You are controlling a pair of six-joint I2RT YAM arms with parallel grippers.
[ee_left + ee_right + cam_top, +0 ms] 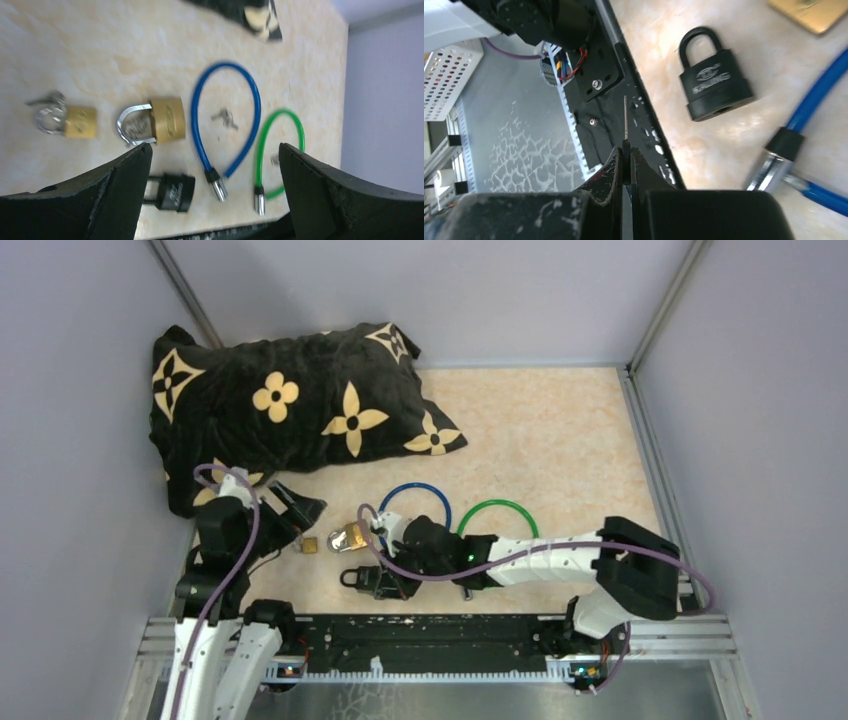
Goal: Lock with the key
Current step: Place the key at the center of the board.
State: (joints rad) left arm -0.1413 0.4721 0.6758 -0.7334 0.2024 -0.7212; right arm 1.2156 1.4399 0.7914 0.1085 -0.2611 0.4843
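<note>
A black padlock (714,80) lies flat on the beige table, shackle seated; it also shows in the top view (352,577) and the left wrist view (172,192). My right gripper (625,150) is shut on a thin key (625,117). The key's blade points out over the black front rail, left of the padlock and apart from it. In the top view the right gripper (388,585) sits right beside the padlock. My left gripper (214,150) is open and empty, hovering above the locks; in the top view the left gripper (292,512) is at the pillow's edge.
A large brass padlock (160,120) with closed shackle and a small brass padlock (75,121) with keys lie left of a blue cable lock (227,125) and a green one (280,150). Loose keys (225,118) lie inside the blue loop. A black flowered pillow (290,405) fills the back left.
</note>
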